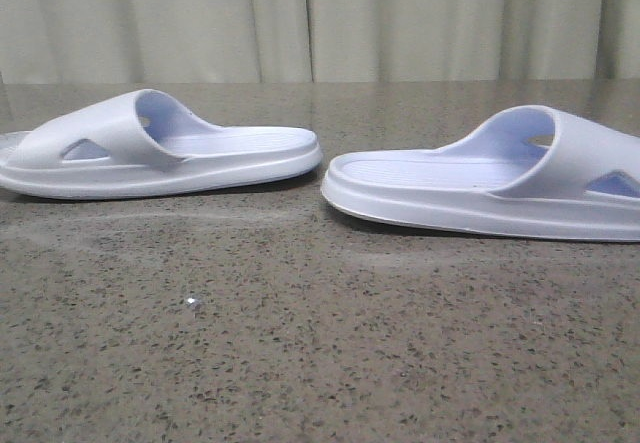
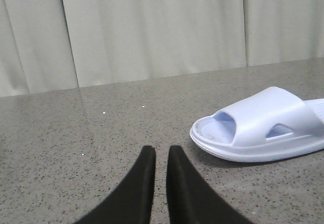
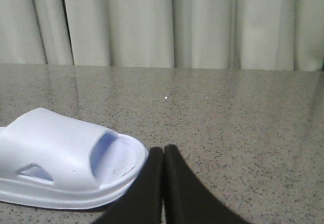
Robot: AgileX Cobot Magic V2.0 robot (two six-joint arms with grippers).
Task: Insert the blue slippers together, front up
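Two pale blue slippers are lying sole-down on the speckled counter (image 1: 300,363), heel to heel with a small gap between them. The left slipper (image 1: 160,148) is sitting at the middle left of the front view, its toe pointing off the left edge; the right slipper (image 1: 490,178) is sitting at the middle right, its toe running out of the frame. Neither is being touched.

In the left wrist view, the left fingers (image 2: 161,155) are rising from the bottom centre with a narrow slit between the tips, nearly closed and holding nothing; the left slipper (image 2: 260,125) is lying at the lower right. In the right wrist view, the right fingers (image 3: 163,155) are pressed together at the bottom centre, closed and empty, with the right slipper (image 3: 66,158) at the lower left, just beside them.

The likely trouble is this: with the fingers closed, any approach would be shoving a light foam slipper across the smooth counter instead of gripping it. A grip on the soft strap could be letting the sole swing, so one toe would be missing the other's strap opening. The toes are also pointing apart, so one slipper would need turning.

The front view is showing both slippers and their gap but no arms. Each wrist view is showing one set of fingers and a toe opening that the front view is cropping.
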